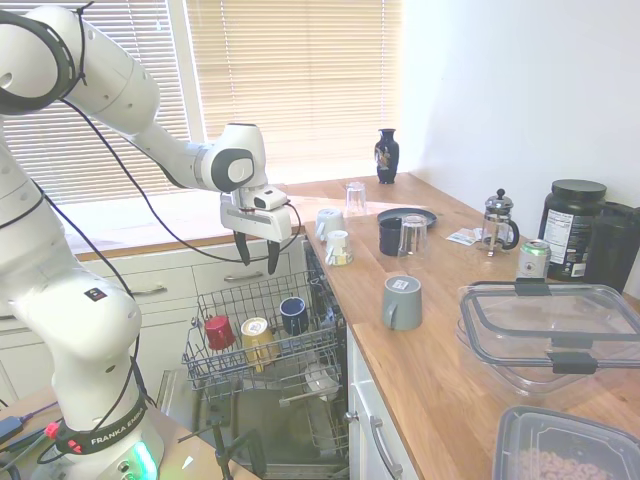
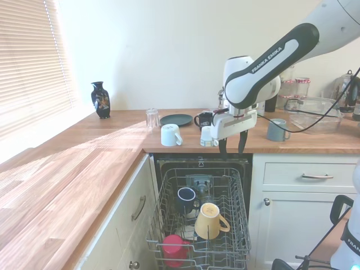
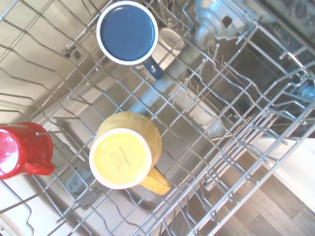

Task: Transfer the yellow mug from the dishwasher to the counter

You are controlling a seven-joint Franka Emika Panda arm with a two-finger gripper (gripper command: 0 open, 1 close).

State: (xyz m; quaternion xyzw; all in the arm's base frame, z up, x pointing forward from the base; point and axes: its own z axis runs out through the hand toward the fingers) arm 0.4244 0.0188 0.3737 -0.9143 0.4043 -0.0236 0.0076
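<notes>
The yellow mug (image 1: 257, 342) (image 2: 209, 220) (image 3: 126, 152) rests upside down and tilted in the grey wire rack (image 1: 262, 372) (image 2: 242, 225) of the open dishwasher (image 1: 290, 440) (image 2: 163, 166), pale base up, handle to one side. My gripper (image 1: 257, 262) (image 2: 231, 151) hangs open and empty well above the rack, about level with the counter (image 1: 440, 370) (image 2: 84, 169) edge. A red mug (image 1: 219, 332) (image 2: 174, 249) (image 3: 22, 151) and a navy blue mug (image 1: 293, 314) (image 2: 185, 199) (image 3: 128, 33) flank the yellow one.
On the counter stand pale mugs (image 1: 328, 223) (image 2: 170, 135), upturned glasses (image 1: 355, 197), a dark plate (image 1: 406, 216), a dark mug (image 1: 390, 236), a grey mug (image 1: 402, 302), a French press (image 1: 498, 224), a can (image 1: 533, 260), clear tubs (image 1: 550, 330) and a black vase (image 1: 387, 156).
</notes>
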